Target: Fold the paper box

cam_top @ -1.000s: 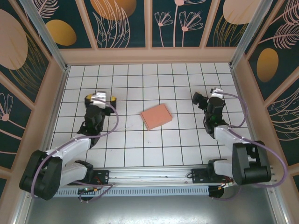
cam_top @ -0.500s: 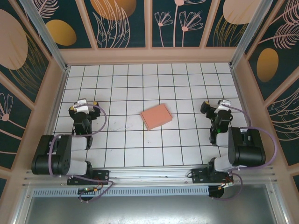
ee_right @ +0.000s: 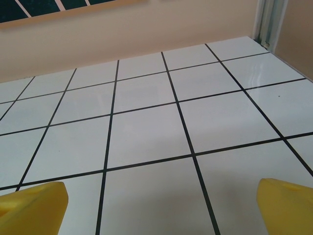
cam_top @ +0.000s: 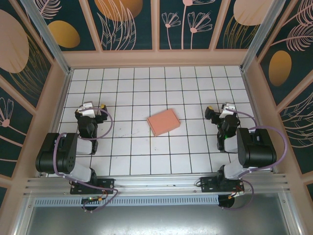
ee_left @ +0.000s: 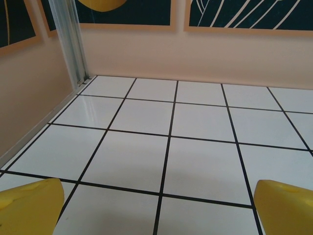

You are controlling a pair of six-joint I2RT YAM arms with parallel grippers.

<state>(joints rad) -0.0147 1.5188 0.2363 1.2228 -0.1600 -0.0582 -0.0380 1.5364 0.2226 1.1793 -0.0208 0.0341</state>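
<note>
At the near edge, the aluminium rail (cam_top: 156, 188) carries both arm bases; the print on the small board under it is too small to be read. Both arms are folded back over their bases, at 7 and 5 o'clock of the white tiled table (cam_top: 146, 156).

The left gripper (cam_top: 93, 107) (ee_left: 157, 210) is held wide open above bare tiles. In its wrist view only two yellow fingertips (ee_left: 29, 205) are seen, at the bottom corners and far from each other. The right gripper (cam_top: 219, 110) (ee_right: 157, 208) is spread just as wide, and nothing is held between its yellow fingertips (ee_right: 286, 205).

The paper box (cam_top: 164, 122), salmon pink and already closed, lies flat near the middle of the table. Its long side is turned toward 2 o'clock. The left gripper stands at 9 o'clock of it and the right at 3 o'clock, both well apart from it.

Compared with one second ago, both arms have been drawn back from their stretched pose. Since half a second ago each gripper has been shifted slightly toward the middle. The box has not been moved.

Behind it, the far wall (cam_top: 156, 58) is seen at 12 o'clock, with dark panels of drawn leaves above.
</note>
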